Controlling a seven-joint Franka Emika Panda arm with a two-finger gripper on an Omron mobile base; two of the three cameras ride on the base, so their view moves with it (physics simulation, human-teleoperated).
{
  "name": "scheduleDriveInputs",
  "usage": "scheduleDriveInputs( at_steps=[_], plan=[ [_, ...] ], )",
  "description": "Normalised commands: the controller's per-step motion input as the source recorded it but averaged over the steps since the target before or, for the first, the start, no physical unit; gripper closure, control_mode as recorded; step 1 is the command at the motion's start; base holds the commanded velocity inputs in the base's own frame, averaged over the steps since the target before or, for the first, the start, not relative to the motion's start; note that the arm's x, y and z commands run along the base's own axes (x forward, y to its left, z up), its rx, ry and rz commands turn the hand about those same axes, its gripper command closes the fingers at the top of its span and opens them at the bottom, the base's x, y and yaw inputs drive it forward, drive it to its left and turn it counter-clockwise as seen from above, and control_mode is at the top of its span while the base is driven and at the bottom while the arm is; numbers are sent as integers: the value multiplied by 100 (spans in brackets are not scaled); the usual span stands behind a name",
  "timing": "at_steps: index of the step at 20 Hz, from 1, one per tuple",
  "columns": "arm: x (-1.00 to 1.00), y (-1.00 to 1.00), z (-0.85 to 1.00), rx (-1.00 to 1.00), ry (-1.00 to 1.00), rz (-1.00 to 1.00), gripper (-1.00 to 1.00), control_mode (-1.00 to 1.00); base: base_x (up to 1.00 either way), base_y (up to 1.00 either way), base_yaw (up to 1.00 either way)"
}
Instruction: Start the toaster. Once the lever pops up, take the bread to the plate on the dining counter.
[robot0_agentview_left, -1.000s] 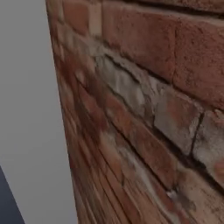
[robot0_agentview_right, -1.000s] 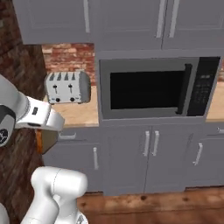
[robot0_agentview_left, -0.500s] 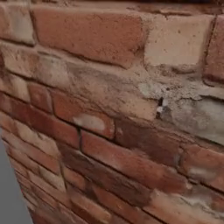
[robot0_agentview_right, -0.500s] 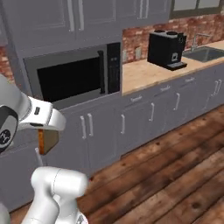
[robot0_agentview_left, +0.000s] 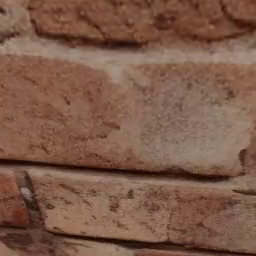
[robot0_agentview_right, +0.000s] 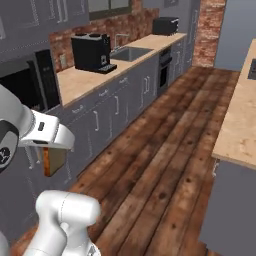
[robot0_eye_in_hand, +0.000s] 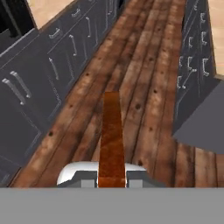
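A red brick wall (robot0_agentview_left: 125, 125) stands close in the left base view. A plank wood floor (robot0_agentview_right: 165, 150) runs between grey cabinets (robot0_agentview_right: 115, 107) under a wood-topped bench (robot0_agentview_right: 85, 77) with a sink (robot0_agentview_right: 131, 52) and a black coffee machine (robot0_agentview_right: 92, 51).

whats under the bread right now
In the hand view the bread stands edge-on in the shut gripper, over bare wooden floor between grey cabinets. The slice hides the strip of floor right beneath it. No plate is under it yet.
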Motion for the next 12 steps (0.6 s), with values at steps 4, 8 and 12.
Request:
scheduleDriveInputs(
  at_steps=[4, 8, 12],
  plan=[
    [0, 0, 0, 0, 0, 0, 100, 100, 0, -32, -60],
    [0, 0, 0, 0, 0, 0, 100, 100, 15, -64, -48],
    [0, 0, 0, 0, 0, 0, 100, 100, 46, -100, -23]
  ],
)
